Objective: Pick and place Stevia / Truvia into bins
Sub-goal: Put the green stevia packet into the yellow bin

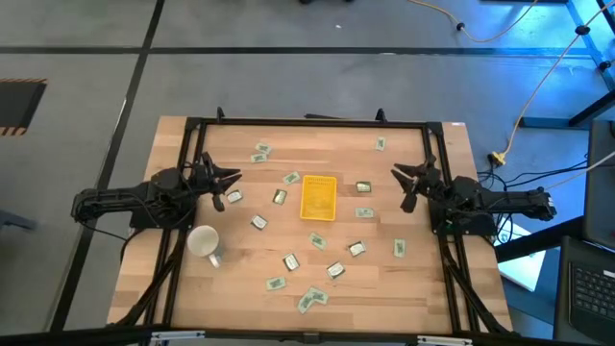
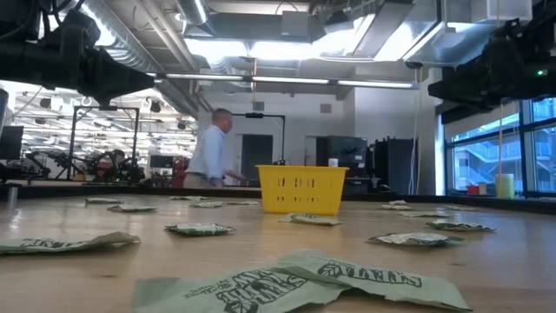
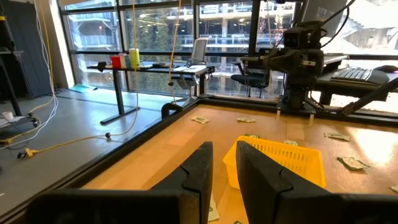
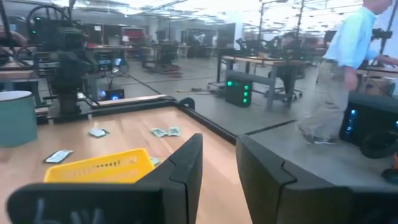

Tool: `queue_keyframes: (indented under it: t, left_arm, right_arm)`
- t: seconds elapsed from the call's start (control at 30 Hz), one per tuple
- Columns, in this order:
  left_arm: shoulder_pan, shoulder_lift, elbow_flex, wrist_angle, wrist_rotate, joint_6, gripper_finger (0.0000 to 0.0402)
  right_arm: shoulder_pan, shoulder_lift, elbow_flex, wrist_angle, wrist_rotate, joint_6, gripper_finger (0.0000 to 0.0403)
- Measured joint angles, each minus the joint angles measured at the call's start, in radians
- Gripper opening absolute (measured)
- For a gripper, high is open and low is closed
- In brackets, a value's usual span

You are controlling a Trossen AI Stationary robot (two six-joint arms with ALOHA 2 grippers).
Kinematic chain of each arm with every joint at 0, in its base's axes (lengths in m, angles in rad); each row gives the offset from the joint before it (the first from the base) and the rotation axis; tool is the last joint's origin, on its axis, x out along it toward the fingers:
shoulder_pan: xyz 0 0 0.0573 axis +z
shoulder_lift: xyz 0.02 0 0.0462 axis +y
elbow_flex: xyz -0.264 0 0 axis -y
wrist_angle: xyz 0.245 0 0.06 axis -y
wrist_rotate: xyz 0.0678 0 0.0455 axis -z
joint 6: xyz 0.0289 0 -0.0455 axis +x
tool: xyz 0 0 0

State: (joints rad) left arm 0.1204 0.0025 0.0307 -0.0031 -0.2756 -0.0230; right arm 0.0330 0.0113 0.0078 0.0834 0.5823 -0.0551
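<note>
**Sorting not begun: every packet seen lies outside the tray**

The yellow tray (image 1: 318,197) sits near the middle of the counter (image 1: 423,279); from above its floor looks bare, though a packet lying flat against the yellow could escape notice; I judge the task at its very start. The packets (image 1: 290,261) are strewn all round the tray: one just beside its right edge (image 1: 363,187), one just beside its left edge (image 1: 280,196), a pair beyond its far-left corner (image 1: 261,152), one alone toward the far right (image 1: 380,144), and a loose cluster on the near side, thickest toward the front edge (image 1: 310,298); all lie flat and apart from the tray walls; about twenty remain to be moved, as far as I can count. A white mug (image 1: 204,242) stands upright near the tray's left, closer to the left arm; it has no part in the job.

The left gripper (image 1: 223,183) hangs to the tray's left, pointed toward it, raised off the counter; its wrist view shows the jaws a narrow gap apart with nothing between them, the tray (image 3: 280,160) just ahead. The right gripper (image 1: 407,185) mirrors it on the tray's right, also raised; its jaws stand apart and empty, the tray (image 4: 99,167) ahead. Neither touches a packet; either could start with the packet nearest its side.
</note>
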Motion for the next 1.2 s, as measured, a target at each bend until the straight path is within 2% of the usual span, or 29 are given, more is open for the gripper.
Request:
queue_keyframes:
  t: [0.4, 0.57, 0.7, 0.97, 1.2]
  left_arm:
    - [0.0, 0.0, 0.0, 0.007, 0.0, 0.0, 0.0065]
    - [0.0, 0.0, 0.0, 0.007, -0.005, 0.033, 0.0065]
    - [0.0, 0.0, 0.0, 0.007, -0.036, 0.056, 0.0065]
    - [0.0, 0.007, 0.0, 0.007, -0.047, -0.017, 0.0065]
    - [0.0, 0.03, 0.0, 0.007, -0.056, -0.018, 0.0065]
  right_arm:
    - [0.0, 0.0, 0.0, 0.0, 0.037, 0.03, 0.0101]
    - [0.0, 0.035, 0.0, 0.002, 0.037, 0.104, 0.0101]
    - [0.0, 0.126, 0.0, 0.0, 0.037, 0.155, 0.0101]
    - [0.0, 0.363, 0.015, -0.014, -0.026, 0.522, 0.0101]
    - [-0.022, 0.612, 0.187, -0.083, -0.063, 0.585, 0.0101]
